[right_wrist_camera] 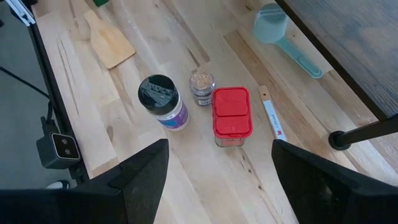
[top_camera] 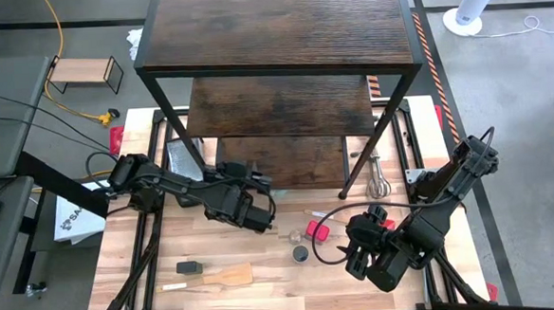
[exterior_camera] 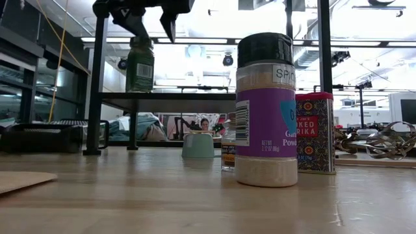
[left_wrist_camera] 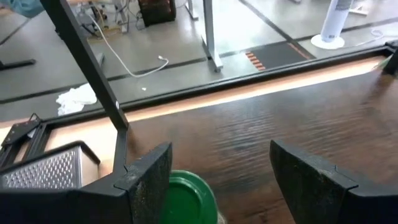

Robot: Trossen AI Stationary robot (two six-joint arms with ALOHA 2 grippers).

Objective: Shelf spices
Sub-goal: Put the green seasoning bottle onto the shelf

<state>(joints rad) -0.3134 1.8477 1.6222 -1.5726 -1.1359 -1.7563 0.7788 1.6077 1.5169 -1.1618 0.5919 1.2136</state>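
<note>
Green-lidded jar (exterior_camera: pixel 140 65) stands upright.

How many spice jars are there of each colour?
Green-lidded jar: 1
Red jar: 1
Black-lidded jar: 1
Tiny pale jar: 1
Total: 4 jars in view
</note>
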